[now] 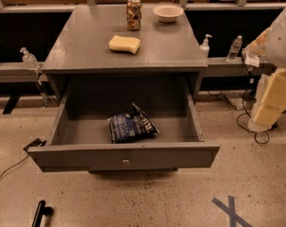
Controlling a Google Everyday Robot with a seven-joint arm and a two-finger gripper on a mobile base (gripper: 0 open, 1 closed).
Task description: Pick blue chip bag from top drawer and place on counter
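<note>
Your gripper (265, 113) hangs at the right edge, well apart from the open drawer (86, 156). Its opening cannot be told. The bag (131, 124) lies inside the drawer.

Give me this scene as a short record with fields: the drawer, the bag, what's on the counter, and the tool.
top drawer: pulled open
blue chip bag: lying inside the drawer, near its middle
counter: holds yellow sponge, can, bowl
arm: at right edge, apart from the drawer
tool: gripper, in view
task state: bag not yet picked
</note>
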